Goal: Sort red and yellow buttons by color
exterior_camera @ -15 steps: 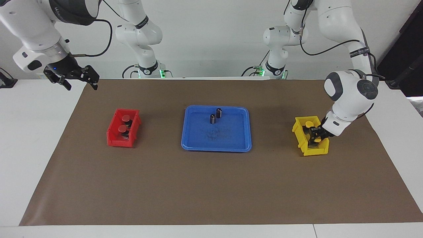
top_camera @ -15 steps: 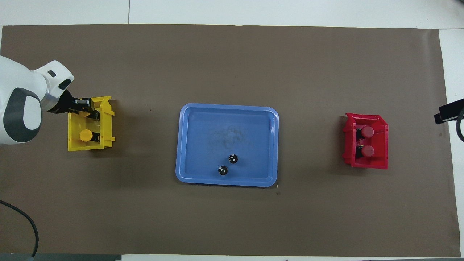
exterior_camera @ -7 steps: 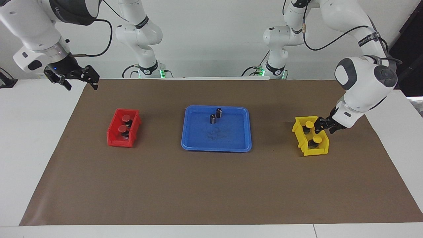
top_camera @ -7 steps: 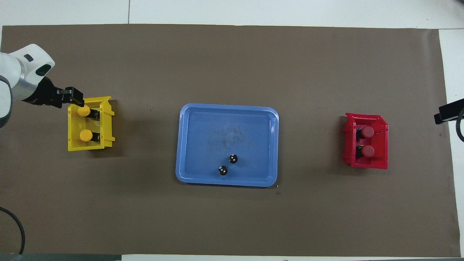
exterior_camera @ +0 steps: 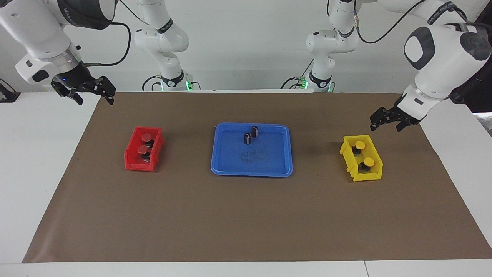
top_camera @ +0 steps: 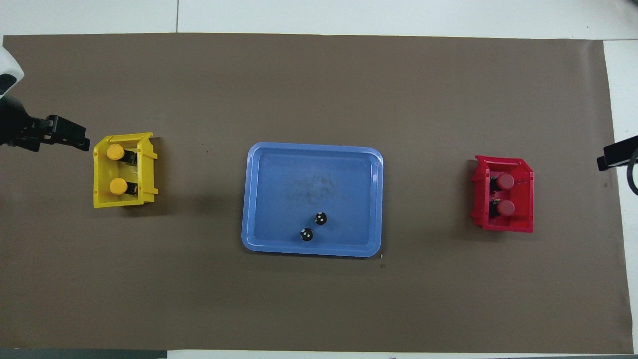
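Two yellow buttons point(exterior_camera: 359, 144) point(exterior_camera: 369, 161) lie in the yellow bin point(exterior_camera: 361, 177) toward the left arm's end of the table; they also show in the overhead view point(top_camera: 115, 151) point(top_camera: 118, 186). Two red buttons point(exterior_camera: 146, 137) point(exterior_camera: 143, 149) lie in the red bin point(exterior_camera: 134, 163) toward the right arm's end, also seen from overhead point(top_camera: 505, 180) point(top_camera: 506, 207). My left gripper point(exterior_camera: 386, 126) point(top_camera: 82, 144) is open and empty, raised over the mat just beside the yellow bin. My right gripper point(exterior_camera: 94, 100) is open and empty, waiting over the mat's corner; only its tip point(top_camera: 605, 160) shows overhead.
A blue tray point(exterior_camera: 230, 169) point(top_camera: 259, 199) sits mid-table between the bins, holding two dark capless cylinders point(exterior_camera: 248, 138) point(exterior_camera: 255, 131) at the side nearer the robots. A brown mat point(exterior_camera: 246, 223) covers the table.
My left gripper let go of a yellow button in the yellow bin, then rose up and out toward the left arm's end. The right arm has not moved.
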`<action>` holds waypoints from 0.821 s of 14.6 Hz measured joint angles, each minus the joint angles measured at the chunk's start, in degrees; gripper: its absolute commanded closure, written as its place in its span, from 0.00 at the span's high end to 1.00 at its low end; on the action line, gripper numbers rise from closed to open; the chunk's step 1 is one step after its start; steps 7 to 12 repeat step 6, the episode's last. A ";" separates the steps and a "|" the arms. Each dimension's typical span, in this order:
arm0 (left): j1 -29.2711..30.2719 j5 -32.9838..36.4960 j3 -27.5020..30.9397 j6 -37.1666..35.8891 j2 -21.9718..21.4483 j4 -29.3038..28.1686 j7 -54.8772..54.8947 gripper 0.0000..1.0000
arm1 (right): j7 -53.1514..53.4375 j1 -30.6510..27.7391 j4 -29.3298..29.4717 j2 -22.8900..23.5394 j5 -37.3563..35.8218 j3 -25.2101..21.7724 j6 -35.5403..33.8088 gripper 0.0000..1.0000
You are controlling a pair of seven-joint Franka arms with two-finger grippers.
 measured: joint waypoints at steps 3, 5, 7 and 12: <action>-0.39 0.18 -0.10 -2.13 -3.27 0.03 0.01 1.00 | 0.00 0.00 0.00 0.00 0.00 0.01 0.00 1.00; -0.53 0.70 -0.31 -3.45 -4.01 0.59 0.12 1.00 | 0.00 0.00 0.00 0.00 0.00 0.01 0.00 1.00; -0.57 0.78 -0.49 -4.23 -4.04 0.90 0.13 1.00 | 0.00 0.00 0.00 0.00 0.00 0.01 0.00 1.00; -0.57 0.78 -0.49 -4.23 -4.04 0.90 0.13 1.00 | 0.00 0.00 0.00 0.00 0.00 0.01 0.00 1.00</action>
